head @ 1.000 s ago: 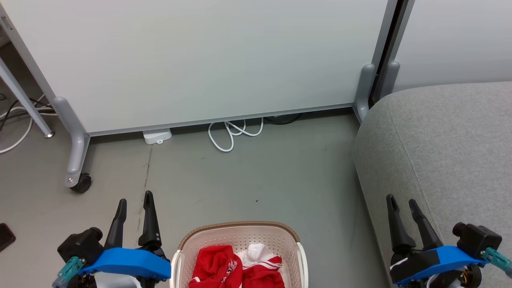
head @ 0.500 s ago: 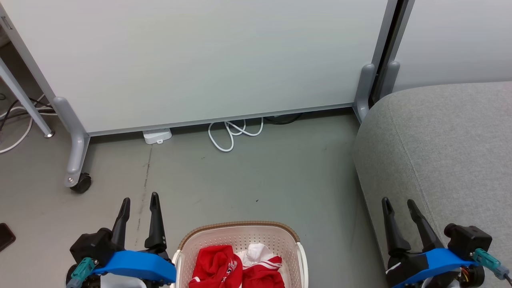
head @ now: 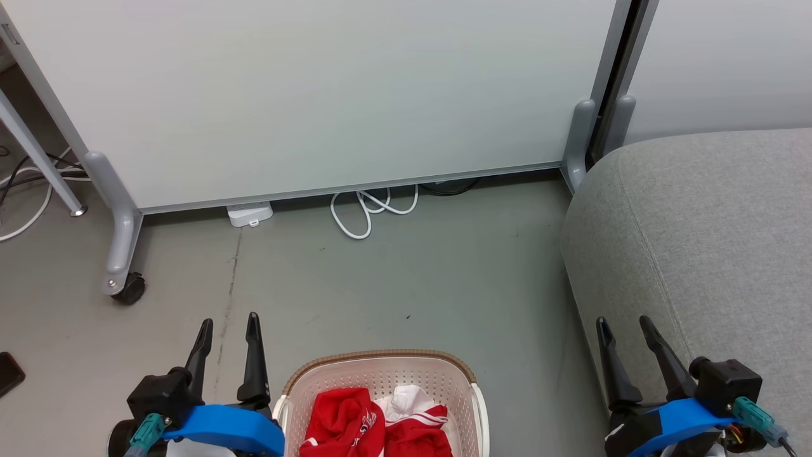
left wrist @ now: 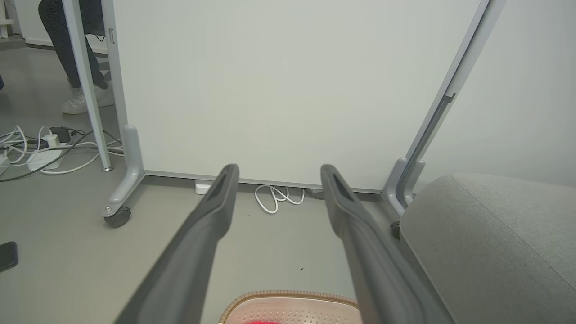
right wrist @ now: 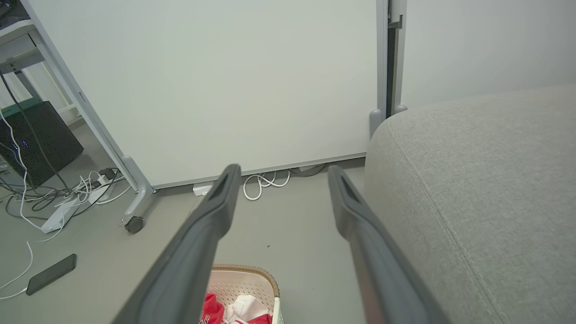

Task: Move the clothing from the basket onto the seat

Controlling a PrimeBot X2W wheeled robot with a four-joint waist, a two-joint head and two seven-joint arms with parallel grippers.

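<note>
Clothing (head: 374, 425) lay bunched inside the basket (head: 380, 357), bottom centre of head view, on the floor (head: 406, 279) btwn the two arms. L gripper (head: 229, 320) hung just left of the basket, fingers spread wide w/ nothing in them, not touching the clothing. R gripper (head: 623, 322) was likewise spread & empty, at the edge of the seat (head: 710, 222), well apart from the clothing.

Bare floor (head: 406, 279) lies open beyond the basket (head: 380, 354); the seat (head: 710, 241) walls off its right, and a partition (head: 317, 95) stands farther beyond.
</note>
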